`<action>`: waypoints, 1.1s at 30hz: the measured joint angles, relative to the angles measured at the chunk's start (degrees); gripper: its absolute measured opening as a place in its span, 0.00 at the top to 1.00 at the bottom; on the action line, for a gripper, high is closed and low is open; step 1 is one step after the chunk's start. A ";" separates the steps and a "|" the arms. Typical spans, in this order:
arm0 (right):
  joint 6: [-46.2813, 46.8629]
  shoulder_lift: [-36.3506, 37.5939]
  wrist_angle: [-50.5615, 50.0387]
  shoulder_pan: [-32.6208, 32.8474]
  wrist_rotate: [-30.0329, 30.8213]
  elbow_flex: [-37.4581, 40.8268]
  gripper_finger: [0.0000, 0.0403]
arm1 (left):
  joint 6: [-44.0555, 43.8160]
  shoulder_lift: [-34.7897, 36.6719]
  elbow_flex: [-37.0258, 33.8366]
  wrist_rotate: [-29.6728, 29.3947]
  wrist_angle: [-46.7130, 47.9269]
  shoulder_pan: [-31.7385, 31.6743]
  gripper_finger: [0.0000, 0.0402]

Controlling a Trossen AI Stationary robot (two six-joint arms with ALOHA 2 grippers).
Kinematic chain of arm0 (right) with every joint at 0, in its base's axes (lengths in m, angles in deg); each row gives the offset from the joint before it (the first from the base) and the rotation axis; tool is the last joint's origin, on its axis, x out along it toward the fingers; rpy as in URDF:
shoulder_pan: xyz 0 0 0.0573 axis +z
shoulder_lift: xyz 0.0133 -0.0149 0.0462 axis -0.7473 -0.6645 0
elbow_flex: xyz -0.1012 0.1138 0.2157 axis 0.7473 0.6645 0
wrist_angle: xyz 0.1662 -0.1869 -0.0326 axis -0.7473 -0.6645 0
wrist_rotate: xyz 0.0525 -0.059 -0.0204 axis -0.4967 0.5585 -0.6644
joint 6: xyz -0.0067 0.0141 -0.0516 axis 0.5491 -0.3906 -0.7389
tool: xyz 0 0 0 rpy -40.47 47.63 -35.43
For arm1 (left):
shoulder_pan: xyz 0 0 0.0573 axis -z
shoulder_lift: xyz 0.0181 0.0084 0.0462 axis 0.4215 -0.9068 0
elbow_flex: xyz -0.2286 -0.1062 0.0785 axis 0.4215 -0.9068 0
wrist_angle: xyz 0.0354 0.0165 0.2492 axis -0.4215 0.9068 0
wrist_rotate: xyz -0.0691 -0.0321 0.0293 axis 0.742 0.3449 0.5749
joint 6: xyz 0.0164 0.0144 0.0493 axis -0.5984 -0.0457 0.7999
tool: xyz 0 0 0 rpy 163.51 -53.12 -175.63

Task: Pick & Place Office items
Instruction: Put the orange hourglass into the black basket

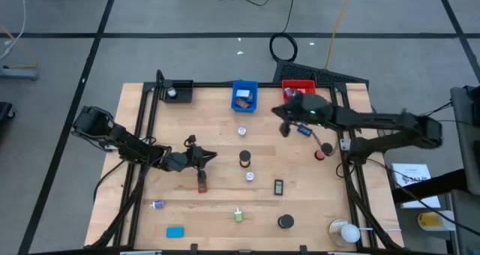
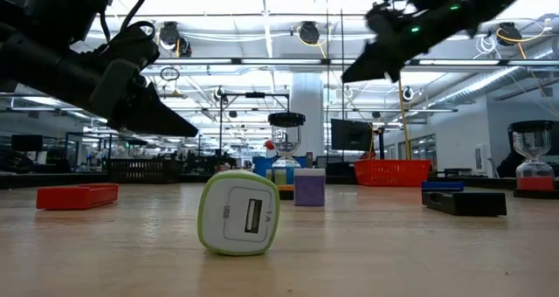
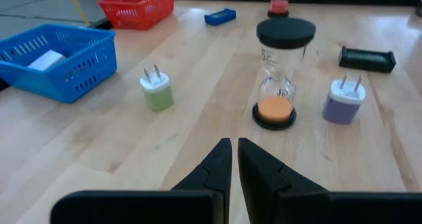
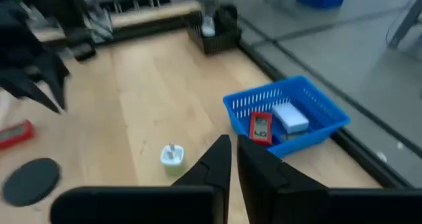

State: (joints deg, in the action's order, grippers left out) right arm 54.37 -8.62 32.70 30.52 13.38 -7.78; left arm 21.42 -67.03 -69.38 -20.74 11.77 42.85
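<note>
Office items lie scattered over the table (image 1: 217, 127): a green charger (image 3: 157, 92), an hourglass (image 3: 279, 72), a purple charger (image 3: 343, 100); several already rest in my blue bin (image 4: 310, 115). My right gripper (image 4: 232, 159) hangs closed and empty near that bin; my left gripper (image 3: 234, 165) hovers closed before the hourglass. Risk: descending with fingers shut could topple the tall hourglass.

Wooden bench (image 1: 202, 127), items scattered around the black-capped hourglass (image 1: 245, 159)

Blue bin (image 1: 244, 95) and red bin (image 1: 298, 88) beyond the hourglass; green plug (image 1: 238, 215), blue block (image 1: 175, 232), black disc (image 1: 285, 222) nearer.
</note>
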 joint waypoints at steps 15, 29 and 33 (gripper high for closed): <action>0.84 22.47 12.61 0.34 0.00 18.24 0.99 | 0.48 -0.02 3.61 7.09 -3.43 -2.93 0.91; -0.55 23.83 38.14 0.34 -0.19 31.58 1.00 | 3.06 1.16 27.63 15.15 32.64 -7.65 0.91; -0.56 23.68 38.03 0.34 -0.24 31.58 1.00 | 1.42 1.07 33.12 15.31 42.06 -7.80 0.83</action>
State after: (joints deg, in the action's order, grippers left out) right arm 53.81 15.06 70.74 30.86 13.14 23.81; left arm 22.84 -65.96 -36.26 -5.43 53.82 35.06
